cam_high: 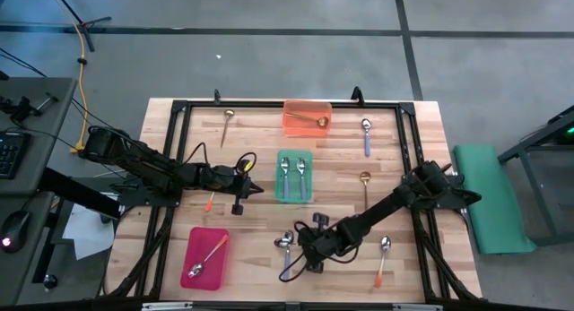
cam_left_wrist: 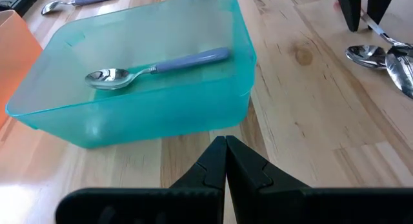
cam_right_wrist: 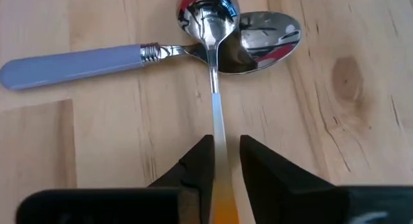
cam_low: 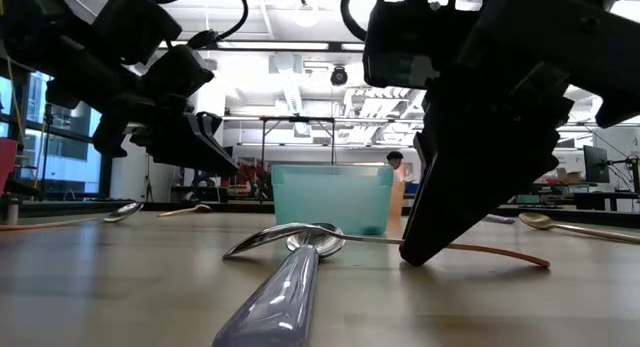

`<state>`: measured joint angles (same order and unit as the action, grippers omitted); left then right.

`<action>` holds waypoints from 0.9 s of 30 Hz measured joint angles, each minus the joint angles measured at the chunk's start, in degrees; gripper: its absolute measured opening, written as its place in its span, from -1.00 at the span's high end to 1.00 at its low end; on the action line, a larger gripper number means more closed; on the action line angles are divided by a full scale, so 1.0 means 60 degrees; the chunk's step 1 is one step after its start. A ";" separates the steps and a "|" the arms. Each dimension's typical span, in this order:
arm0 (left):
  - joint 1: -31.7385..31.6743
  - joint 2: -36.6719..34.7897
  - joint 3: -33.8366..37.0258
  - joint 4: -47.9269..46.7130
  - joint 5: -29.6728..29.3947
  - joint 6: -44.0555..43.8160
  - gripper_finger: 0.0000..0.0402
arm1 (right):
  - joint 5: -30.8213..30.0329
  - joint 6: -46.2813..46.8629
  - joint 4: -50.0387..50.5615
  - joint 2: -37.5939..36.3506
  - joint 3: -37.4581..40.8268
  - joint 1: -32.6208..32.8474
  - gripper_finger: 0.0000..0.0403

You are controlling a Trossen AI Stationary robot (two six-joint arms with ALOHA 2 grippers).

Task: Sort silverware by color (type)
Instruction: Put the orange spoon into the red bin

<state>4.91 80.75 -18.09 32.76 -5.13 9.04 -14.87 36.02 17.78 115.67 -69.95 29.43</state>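
Left gripper (cam_high: pixel 255 189) fully closed, empty, hovered just beside green tray (cam_high: pixel 294 177) with two blue-handled spoons. Right gripper (cam_right_wrist: pixel 224 161) narrowly open, fingers either side of orange-handled spoon (cam_right_wrist: pixel 216 114) handle on table, bowl overlapping blue-handled spoon (cam_right_wrist: pixel 97 59).

Small spoons scattered flat across the table and trays

We see two crossed spoons near the front: an orange-handled metal spoon (cam_right_wrist: pixel 217 114) lying over a purple-blue-handled metal spoon (cam_right_wrist: pixel 77 62), bowls touching; two purple-blue spoons (cam_high: pixel 293 174) lie in the green tray, others apart.
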 joint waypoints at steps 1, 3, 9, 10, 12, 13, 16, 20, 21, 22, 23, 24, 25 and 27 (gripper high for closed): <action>0.0000 0.0000 0.0000 0.0008 0.0000 0.0002 1.00 | 0.0046 -0.0007 0.0009 -0.0002 0.0000 -0.0031 0.69; 0.0000 0.0000 0.0000 0.0021 0.0000 0.0007 1.00 | 0.0100 -0.0019 0.0022 -0.0002 0.0000 -0.0085 0.74; -0.0004 0.0000 0.0000 0.0021 0.0000 0.0007 1.00 | 0.0084 -0.0267 0.0026 -0.0002 0.0000 -0.0101 0.86; -0.0002 0.0000 0.0000 0.0017 0.0000 0.0007 1.00 | 0.0083 -0.0318 0.0025 0.0001 0.0000 -0.0101 0.87; 0.0000 0.0000 0.0000 0.0017 0.0000 0.0004 1.00 | 0.0081 -0.0334 0.0025 0.0001 0.0000 -0.0101 0.90; 0.0000 0.0000 0.0000 0.0017 0.0000 0.0004 1.00 | 0.0079 -0.0336 0.0025 0.0001 0.0000 -0.0101 0.91; 0.0000 0.0000 0.0000 0.0017 0.0000 0.0007 1.00 | 0.0079 -0.0337 0.0029 0.0005 0.0000 -0.0101 0.92; 0.0000 0.0000 0.0000 0.0014 0.0000 0.0029 1.00 | 0.0109 -0.0471 0.0030 -0.0030 0.0013 -0.0087 0.92; 0.0000 0.0000 0.0000 0.0014 -0.0001 0.0057 1.00 | 0.0135 -0.0523 0.0033 -0.0063 0.0018 -0.0088 0.92; 0.0000 0.0000 0.0000 0.0010 -0.0001 0.0083 1.00 | 0.0161 -0.0580 0.0046 -0.0104 0.0028 -0.0093 0.92; 0.0000 0.0000 0.0000 0.0009 -0.0004 0.0083 1.00 | 0.0176 -0.0590 0.0065 -0.0154 0.0035 -0.0094 0.92; -0.0004 0.0000 0.0000 0.0009 -0.0004 0.0079 1.00 | 0.0148 -0.0645 0.0122 -0.0229 0.0046 -0.0094 0.92; -0.0003 0.0000 0.0000 0.0006 -0.0004 0.0052 1.00 | 0.0049 -0.0729 0.0274 -0.0306 0.0073 -0.0094 0.92; 0.0008 0.0000 0.0000 0.0003 -0.0004 0.0011 1.00 | -0.0134 -0.0885 0.0241 -0.0446 0.0080 -0.0098 0.92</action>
<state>4.95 80.75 -18.09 32.77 -5.15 9.10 -15.67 30.71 19.23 113.00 -69.47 28.84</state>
